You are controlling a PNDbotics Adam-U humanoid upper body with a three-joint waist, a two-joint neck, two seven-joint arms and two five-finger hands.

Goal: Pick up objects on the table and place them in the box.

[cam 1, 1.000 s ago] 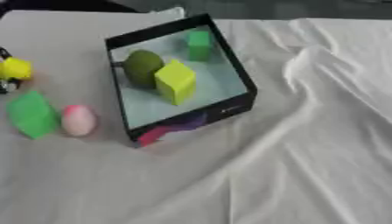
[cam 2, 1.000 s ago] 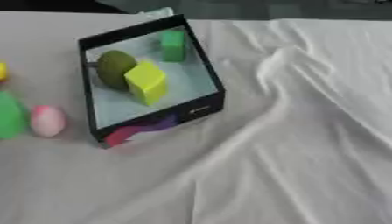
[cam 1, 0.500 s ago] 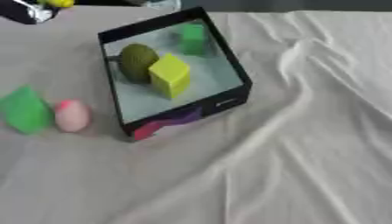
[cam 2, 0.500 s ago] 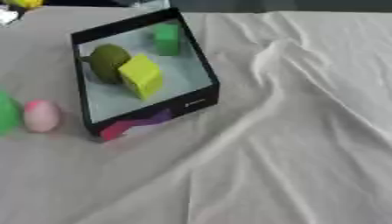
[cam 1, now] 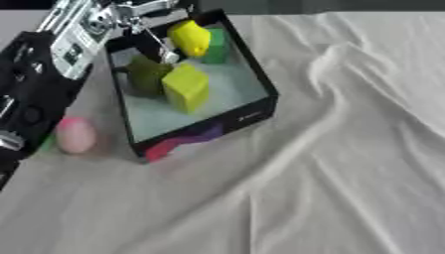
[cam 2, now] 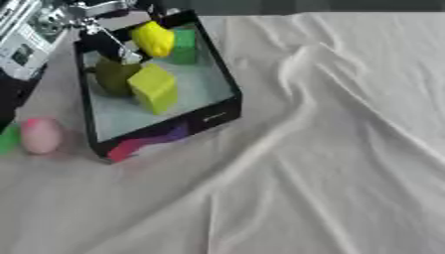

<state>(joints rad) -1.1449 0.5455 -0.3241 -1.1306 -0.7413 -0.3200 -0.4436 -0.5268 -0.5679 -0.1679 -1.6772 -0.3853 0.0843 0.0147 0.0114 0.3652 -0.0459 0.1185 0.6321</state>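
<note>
My left hand [cam 1: 143, 12] reaches in from the upper left, its fingers shut on a yellow object [cam 1: 189, 38]. It holds the object above the far part of the black-walled box [cam 1: 236, 118]. Inside the box lie an olive round thing [cam 1: 146, 78], a yellow-green cube [cam 1: 186, 88] and a green block [cam 1: 216, 45]. A pink ball [cam 1: 75, 135] rests on the cloth left of the box. A green object [cam 2: 7, 139] shows only as a sliver behind my left arm. My right hand is in no view.
My black and silver left forearm [cam 1: 39, 84] covers the table's left side and hides what lies under it. White wrinkled cloth [cam 1: 347, 149] spreads over the table to the right of and in front of the box.
My left arm has swung in from the upper left corner, carrying the yellow object over the box. The forearm now hides most of the green object beside the pink ball.
</note>
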